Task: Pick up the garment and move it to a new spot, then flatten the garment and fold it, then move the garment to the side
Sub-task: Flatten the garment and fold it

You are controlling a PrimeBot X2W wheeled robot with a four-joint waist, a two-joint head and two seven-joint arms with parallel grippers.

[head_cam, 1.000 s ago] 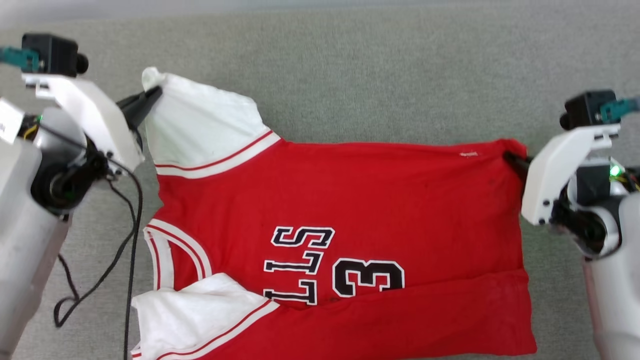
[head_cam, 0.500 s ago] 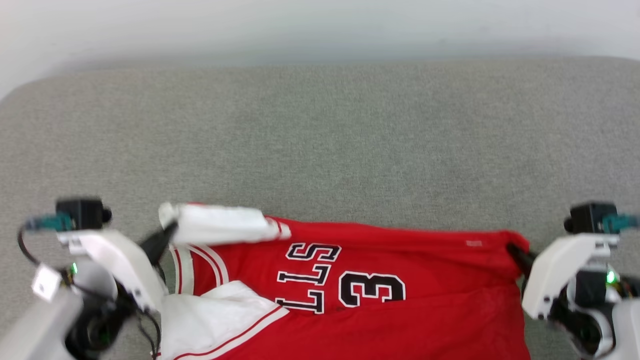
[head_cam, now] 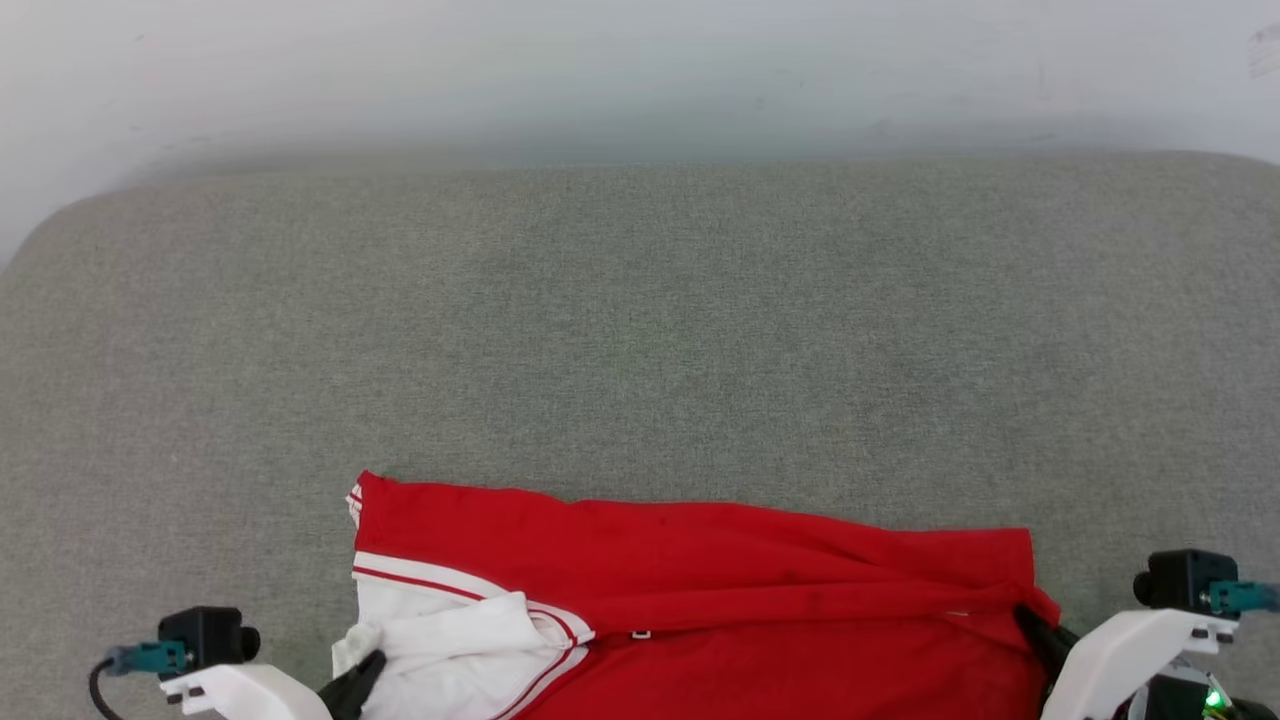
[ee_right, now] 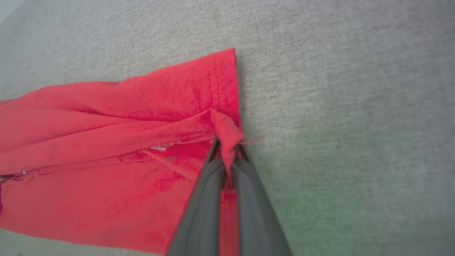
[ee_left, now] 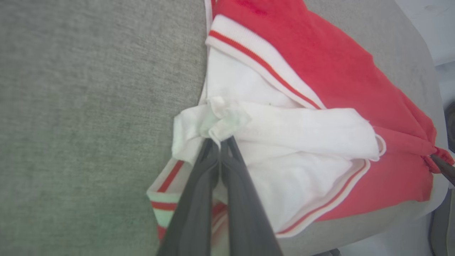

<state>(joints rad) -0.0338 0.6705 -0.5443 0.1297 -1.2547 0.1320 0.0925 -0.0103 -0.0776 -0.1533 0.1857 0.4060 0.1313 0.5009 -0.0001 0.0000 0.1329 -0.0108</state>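
Fold half made: garment (head_cam: pixel 700 570) lies doubled along near edge of grey surface (head_cam: pixel 640 330), both pincers clamped on it.
L pincer (ee_left: pixel 219 142) is closed on bunched white sleeve cloth at garment's left end. R pincer (ee_right: pixel 227 144) is closed on red hem corner at right end. Top layer sits creased over lower one. Risks, imo: thin pinches could slip if arms pull apart too hard. Uneven pull would skew the fold. Cloth is close to surface's near edge, so releasing there may let it slide off.
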